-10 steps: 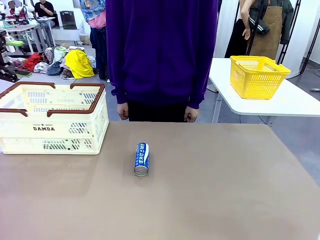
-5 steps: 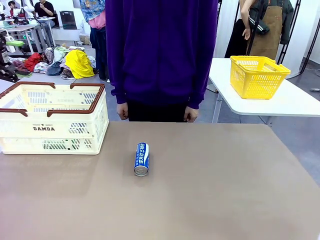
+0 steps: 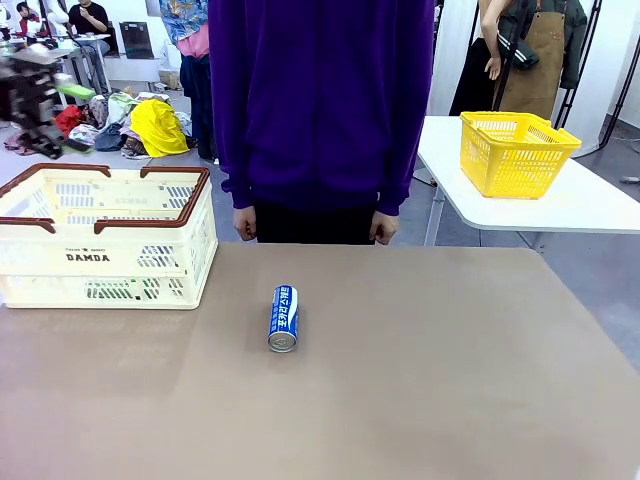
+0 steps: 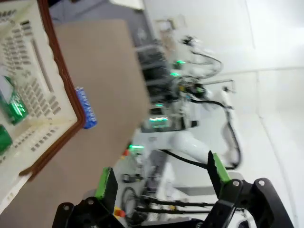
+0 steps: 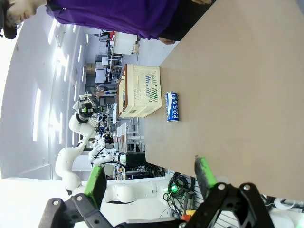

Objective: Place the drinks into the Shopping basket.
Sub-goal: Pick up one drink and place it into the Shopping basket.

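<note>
A slim blue drink can (image 3: 283, 318) with white lettering lies on its side in the middle of the brown table. The cream Shopping basket (image 3: 105, 262) stands at the table's left. In the left wrist view the basket's brown rim (image 4: 57, 71) is at the left, a green can (image 4: 14, 105) lies inside, and the blue can (image 4: 86, 107) lies beyond the rim. My left gripper (image 4: 161, 178) is open and holds nothing. The right wrist view has the blue can (image 5: 172, 107) and basket (image 5: 140, 90) far off. There my right gripper (image 5: 151, 180) is open with nothing between its fingers.
A person in a purple top (image 3: 320, 100) stands at the far edge, hands hanging at their sides. A yellow mesh basket (image 3: 515, 152) sits on a white side table at the right. A blurred dark part of my left arm (image 3: 28, 90) hangs above the basket's far left.
The dark end of my left arm has moved sideways further into view at the far left, blurred by motion. The blue can, the basket and the person have stayed put.
</note>
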### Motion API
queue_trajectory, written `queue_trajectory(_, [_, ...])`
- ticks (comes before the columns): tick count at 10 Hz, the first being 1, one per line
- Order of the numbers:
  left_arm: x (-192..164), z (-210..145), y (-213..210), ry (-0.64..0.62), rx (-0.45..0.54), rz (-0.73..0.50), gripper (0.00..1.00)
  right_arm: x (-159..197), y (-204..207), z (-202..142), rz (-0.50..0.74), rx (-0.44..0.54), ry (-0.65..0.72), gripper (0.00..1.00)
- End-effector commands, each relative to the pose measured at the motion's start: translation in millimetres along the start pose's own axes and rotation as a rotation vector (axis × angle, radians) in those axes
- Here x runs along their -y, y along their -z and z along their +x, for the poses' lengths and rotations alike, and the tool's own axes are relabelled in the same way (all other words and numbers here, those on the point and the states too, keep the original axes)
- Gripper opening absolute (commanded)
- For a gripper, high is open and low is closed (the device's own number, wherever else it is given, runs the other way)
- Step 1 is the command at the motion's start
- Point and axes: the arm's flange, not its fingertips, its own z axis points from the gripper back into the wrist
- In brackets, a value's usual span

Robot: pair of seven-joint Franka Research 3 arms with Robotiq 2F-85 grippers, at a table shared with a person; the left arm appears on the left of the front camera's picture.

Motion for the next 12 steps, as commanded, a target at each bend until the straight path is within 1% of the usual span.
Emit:
queue_trajectory(1, [49, -4, 74, 0.007, -0.056, 0.260, 1.00, 0, 1, 2, 0.027, 0.009, -0.028, 1.00])
queue_trajectory(2, [65, 5, 114, 0.014, -0.160, 0.374, 1.00, 0, 1, 2, 0.027, 0.009, -0.028, 1.00])
queue_trajectory(3, [75, 6, 150, 0.007, -0.181, 0.503, 1.00, 0, 1, 2, 0.027, 0.009, -0.028, 1.00])
queue_trajectory(4, [80, 2, 185, 0.011, -0.268, 0.592, 1.00, 0, 1, 2, 0.027, 0.009, -0.028, 1.00])
queue_trajectory(5, [83, -5, 213, 0.032, -0.276, 0.674, 1.00, 0, 1, 2, 0.027, 0.009, -0.028, 1.00])
queue_trajectory(6, [85, -16, 242, 0.073, -0.243, 0.748, 1.00, 0, 1, 2, 0.027, 0.009, -0.028, 1.00])
queue_trajectory(7, [85, -21, 263, 0.119, -0.128, 0.807, 1.00, 0, 1, 2, 0.027, 0.009, -0.028, 1.00])
queue_trajectory(8, [85, -24, 274, 0.164, -0.057, 0.790, 1.00, 0, 1, 2, 0.027, 0.009, -0.028, 1.00])
queue_trajectory(9, [90, -12, 261, 0.099, -0.244, 0.737, 1.00, 0, 1, 2, 0.027, 0.009, -0.028, 1.00])
queue_trajectory(12, [90, -12, 261, 0.099, -0.244, 0.737, 1.00, 0, 1, 2, 0.027, 0.009, -0.028, 1.00])
